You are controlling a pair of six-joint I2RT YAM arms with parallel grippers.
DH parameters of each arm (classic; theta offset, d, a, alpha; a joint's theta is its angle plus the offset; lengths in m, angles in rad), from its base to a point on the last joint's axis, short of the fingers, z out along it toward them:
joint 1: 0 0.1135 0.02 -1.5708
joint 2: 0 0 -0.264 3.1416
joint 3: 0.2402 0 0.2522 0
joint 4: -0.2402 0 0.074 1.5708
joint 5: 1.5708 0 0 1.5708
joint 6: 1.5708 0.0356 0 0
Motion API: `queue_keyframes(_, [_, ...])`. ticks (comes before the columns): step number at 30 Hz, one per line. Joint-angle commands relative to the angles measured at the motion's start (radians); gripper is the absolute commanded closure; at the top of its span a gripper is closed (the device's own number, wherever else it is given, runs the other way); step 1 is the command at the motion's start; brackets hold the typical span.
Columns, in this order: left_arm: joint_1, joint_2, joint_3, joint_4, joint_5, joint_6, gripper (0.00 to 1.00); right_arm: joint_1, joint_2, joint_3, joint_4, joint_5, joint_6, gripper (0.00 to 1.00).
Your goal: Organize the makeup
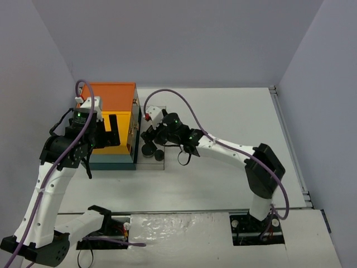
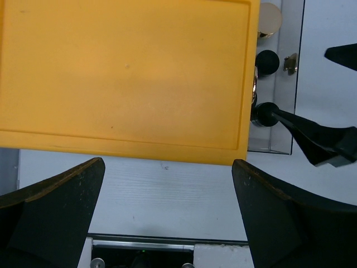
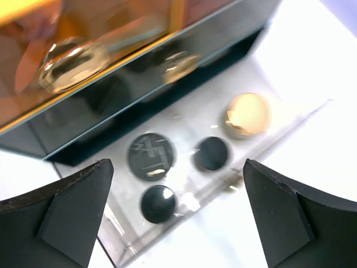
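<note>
Round black jars (image 1: 148, 149) stand in a clear tray (image 1: 146, 162) right of the orange-topped teal box (image 1: 114, 95). In the right wrist view the tray (image 3: 129, 244) holds a large black jar (image 3: 152, 156), two small black jars (image 3: 158, 204) and a gold-topped jar (image 3: 246, 114). My right gripper (image 3: 178, 167) is open and empty above them; it also shows in the top view (image 1: 152, 134). My left gripper (image 2: 167, 166) is open and empty over the near edge of the box's orange lid (image 2: 128, 72). Brushes, sticks, puff and loop are out of view.
The box's glossy side (image 3: 139, 95) rises right beside the tray. The left wrist view shows the tray (image 2: 279, 144) with its jars (image 2: 267, 61) and a finger of the right gripper (image 2: 318, 139) reaching in. White walls close in at the back and sides.
</note>
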Motion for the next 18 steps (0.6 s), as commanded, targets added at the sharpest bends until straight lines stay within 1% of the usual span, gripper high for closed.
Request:
queue_keyframes(1, [0.008, 0.054, 0.079, 0.082, -0.011, 0.006, 0.03, -0.061, -0.124, -0.043, -0.027, 0.176, 0.088, 0.00])
queue_keyframes(5, [0.008, 0.119, 0.122, 0.105, -0.026, 0.018, 0.03, -0.168, -0.154, -0.094, -0.069, 0.250, 0.189, 0.00])
queue_keyframes(8, [0.008, 0.162, 0.131, 0.140, -0.032, 0.028, 0.03, -0.214, -0.146, -0.126, -0.079, 0.284, 0.254, 0.00])
queue_keyframes(12, [0.015, 0.211, 0.103, 0.197, -0.026, 0.034, 0.03, -0.253, -0.070, -0.105, -0.112, 0.282, 0.309, 0.00])
queue_keyframes(15, [0.020, 0.241, 0.091, 0.227, -0.005, 0.034, 0.03, -0.253, -0.008, -0.082, -0.111, 0.303, 0.340, 0.00])
queue_keyframes(18, [0.023, 0.268, 0.085, 0.255, 0.006, 0.033, 0.03, -0.256, 0.090, -0.042, -0.113, 0.296, 0.364, 0.00])
